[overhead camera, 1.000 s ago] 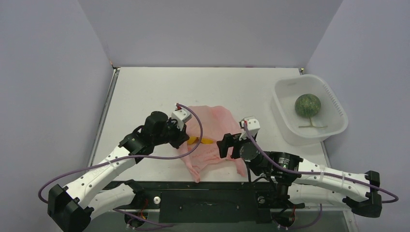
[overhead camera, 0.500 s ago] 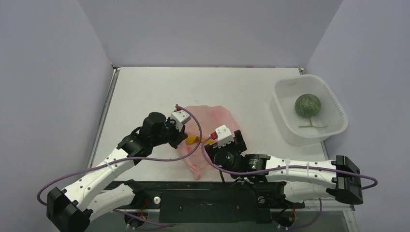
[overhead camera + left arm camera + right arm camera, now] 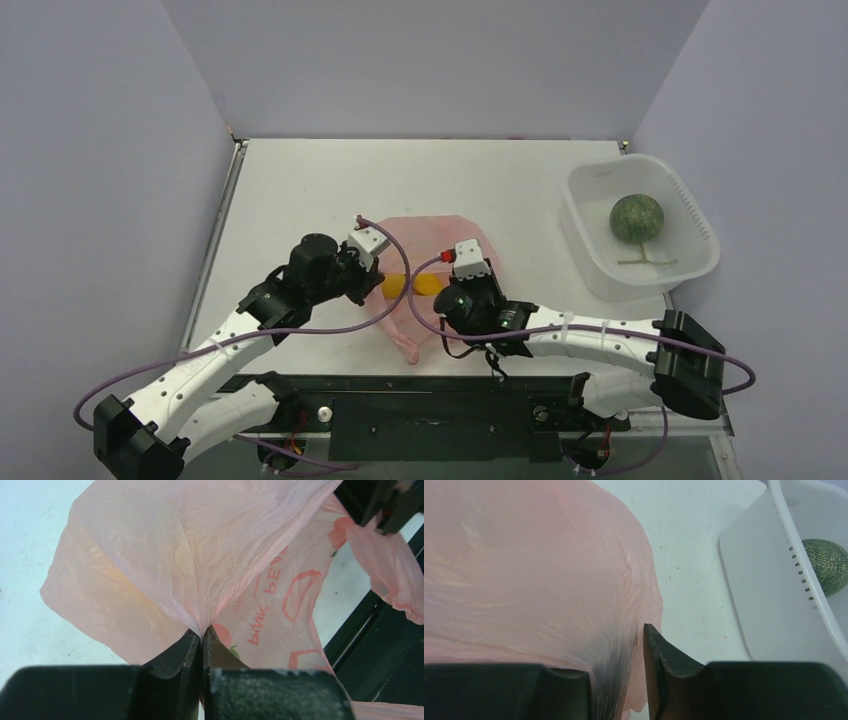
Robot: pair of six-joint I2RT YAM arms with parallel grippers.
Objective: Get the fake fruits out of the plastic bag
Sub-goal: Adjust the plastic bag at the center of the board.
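We note a lab test cell: plain lavender walls (image 3: 430, 60) enclose a white counter (image 3: 300, 190) on three sides.

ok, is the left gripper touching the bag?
Touching. The left wrist view shows the left gripper shut on a pinch of the bag, with the film gathered to a point between its fingertips.

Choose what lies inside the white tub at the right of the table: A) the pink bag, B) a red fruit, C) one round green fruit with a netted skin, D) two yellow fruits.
C, since the top view shows a single round green fruit resting in the white tub.
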